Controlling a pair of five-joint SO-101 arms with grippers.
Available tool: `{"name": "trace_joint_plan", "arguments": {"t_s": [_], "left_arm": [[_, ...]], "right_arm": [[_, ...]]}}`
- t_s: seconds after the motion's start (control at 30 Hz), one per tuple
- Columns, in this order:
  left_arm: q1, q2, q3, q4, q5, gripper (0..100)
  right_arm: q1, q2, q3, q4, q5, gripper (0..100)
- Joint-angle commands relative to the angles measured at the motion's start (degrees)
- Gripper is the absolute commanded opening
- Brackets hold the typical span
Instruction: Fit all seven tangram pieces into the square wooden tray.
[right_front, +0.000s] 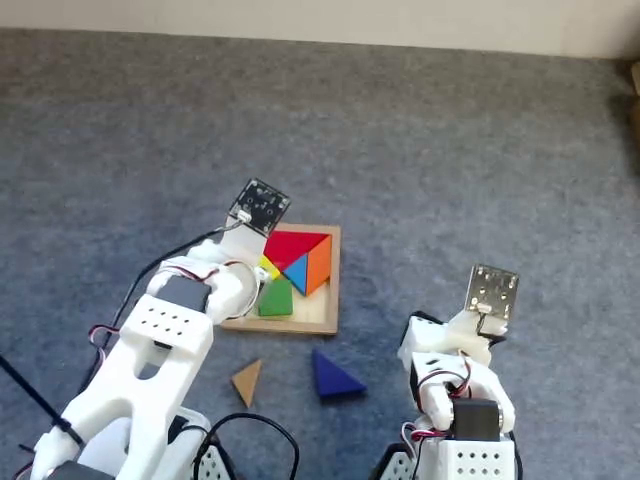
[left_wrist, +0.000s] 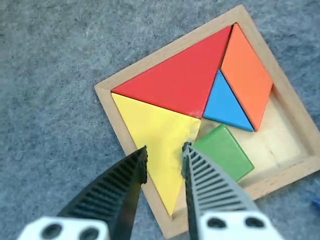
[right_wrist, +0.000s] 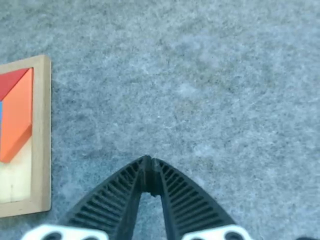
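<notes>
Five of seven pieces sit in the wooden tray (right_front: 335, 285); two are loose.
The left gripper (left_wrist: 164, 149), slightly spread and empty, hovers over the yellow triangle (left_wrist: 155, 125), probably to nudge it flush. The right gripper (right_wrist: 150, 162), pressed together, idles over the carpet. The dark blue triangle (right_front: 333, 377) and tan triangle (right_front: 247, 381) lie near the tray.

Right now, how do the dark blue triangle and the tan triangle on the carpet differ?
The dark blue triangle is plainly larger than the tan triangle. In the high view, the dark blue triangle lies near the wooden tray's right corner, the tan triangle farther left. Both are triangles lying loose on the carpet, outside the tray.
</notes>
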Motion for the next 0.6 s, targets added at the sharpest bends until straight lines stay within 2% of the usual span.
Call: {"name": "trace_joint_plan", "arguments": {"t_s": [0.0, 0.43, 0.57], "left_arm": [[-1.36, -1.71, -0.22, -0.97, -0.18, 13], [-5.05, -1.71, -0.75, 0.35, -0.18, 13], [-5.05, -1.63, -2.86, 4.04, -0.09, 13]], "right_arm": [[0.40, -1.10, 6.99, -1.36, 0.79, 0.9], [0.40, -1.10, 6.99, -1.36, 0.79, 0.9], [0.40, -1.10, 6.99, -1.36, 0.79, 0.9]]}}
